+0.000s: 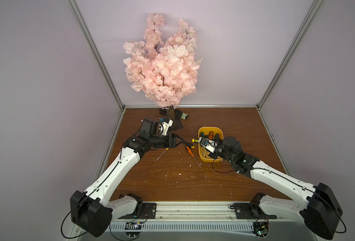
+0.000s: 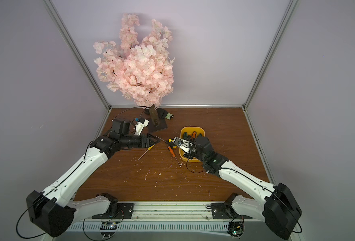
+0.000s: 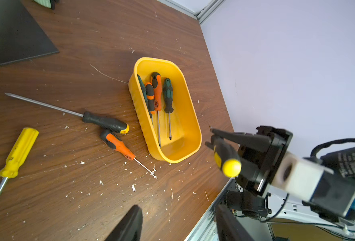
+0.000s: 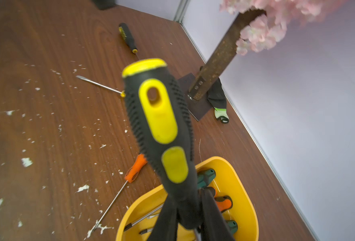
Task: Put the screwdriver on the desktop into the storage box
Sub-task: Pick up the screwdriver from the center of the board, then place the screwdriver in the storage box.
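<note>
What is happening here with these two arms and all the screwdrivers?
The right gripper is shut on a black and yellow screwdriver, held in the air at the storage box, not yet inside. In the box lie four screwdrivers. The left gripper is open and holds nothing. On the desktop lie an orange screwdriver, a long black screwdriver and a yellow-handled screwdriver.
</note>
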`<state>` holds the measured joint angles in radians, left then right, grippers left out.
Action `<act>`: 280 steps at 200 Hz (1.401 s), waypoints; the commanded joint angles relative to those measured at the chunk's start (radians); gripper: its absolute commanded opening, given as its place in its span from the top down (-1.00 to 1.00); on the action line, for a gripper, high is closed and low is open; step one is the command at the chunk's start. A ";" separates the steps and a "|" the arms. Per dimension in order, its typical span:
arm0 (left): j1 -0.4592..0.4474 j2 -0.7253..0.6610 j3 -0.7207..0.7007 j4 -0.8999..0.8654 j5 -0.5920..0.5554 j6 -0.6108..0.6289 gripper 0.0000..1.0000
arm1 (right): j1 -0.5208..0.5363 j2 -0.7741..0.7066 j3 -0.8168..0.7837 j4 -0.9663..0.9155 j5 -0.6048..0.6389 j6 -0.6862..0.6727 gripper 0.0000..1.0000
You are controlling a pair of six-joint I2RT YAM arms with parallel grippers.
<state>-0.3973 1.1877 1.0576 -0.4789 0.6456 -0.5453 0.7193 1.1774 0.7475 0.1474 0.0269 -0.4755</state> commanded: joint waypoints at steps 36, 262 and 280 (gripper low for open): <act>0.005 -0.047 -0.134 0.154 -0.020 -0.102 -0.18 | -0.133 0.138 0.134 -0.023 -0.003 0.655 0.98; -0.088 -0.034 -0.256 0.183 -0.142 -0.124 -0.18 | -0.274 0.443 0.142 -0.108 -0.006 1.302 0.35; -0.088 -0.029 -0.256 0.182 -0.144 -0.122 -0.18 | -0.277 0.445 0.155 -0.116 -0.010 1.302 0.29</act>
<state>-0.4770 1.1538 0.8070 -0.3058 0.5175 -0.6773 0.4492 1.6272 0.8585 0.0391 -0.0006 0.8139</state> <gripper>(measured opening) 0.591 0.347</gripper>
